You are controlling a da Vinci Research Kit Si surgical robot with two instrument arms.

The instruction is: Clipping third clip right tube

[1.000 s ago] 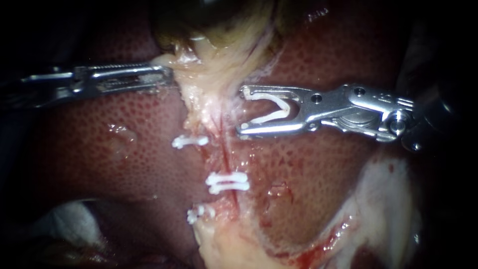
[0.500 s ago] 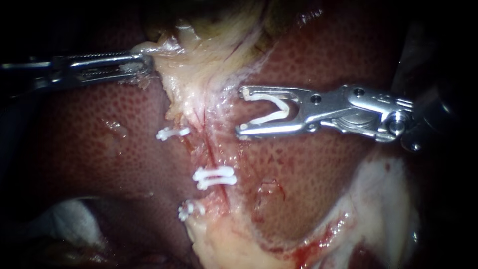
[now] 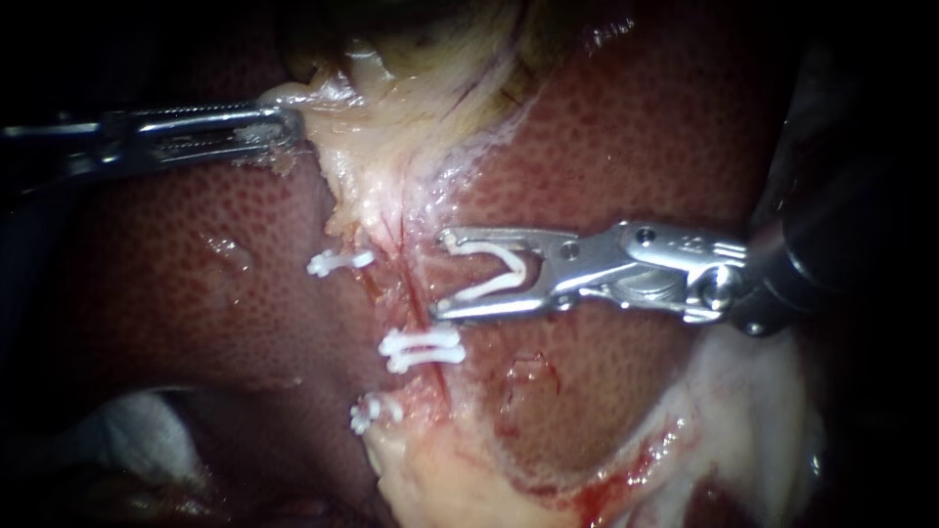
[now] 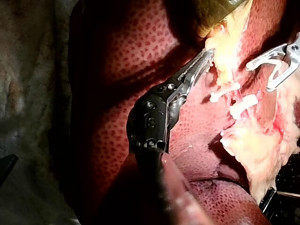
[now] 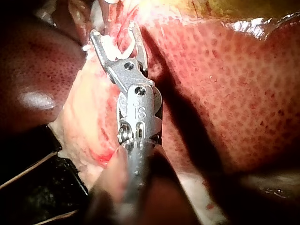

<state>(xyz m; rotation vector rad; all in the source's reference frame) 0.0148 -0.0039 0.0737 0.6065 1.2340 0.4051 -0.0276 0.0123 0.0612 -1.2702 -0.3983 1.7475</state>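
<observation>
My right instrument (image 3: 443,274) comes in from the right, jaws wide apart, holding an open white clip (image 3: 494,276) between them. Its jaw tips reach the thin red right tube (image 3: 416,308), just above a pair of white clips (image 3: 421,349) on that tube. Two more clips sit to the left, one higher (image 3: 340,262) and one lower (image 3: 370,413). My left instrument (image 3: 284,132) is shut on pale tissue (image 3: 391,117) under the gallbladder, holding it to the left. In the right wrist view the instrument (image 5: 115,30) carries the clip (image 5: 119,47) against the pale strand.
Dark red liver (image 3: 636,127) lies on both sides of the strand. Pale fatty tissue (image 3: 743,411) with some blood sits at the lower right and below the clips. A white patch (image 3: 137,430) shows at the lower left.
My left instrument first drew the pale tissue and clips to the left. My right instrument then moved left and down, bringing the clip up to the right tube.
</observation>
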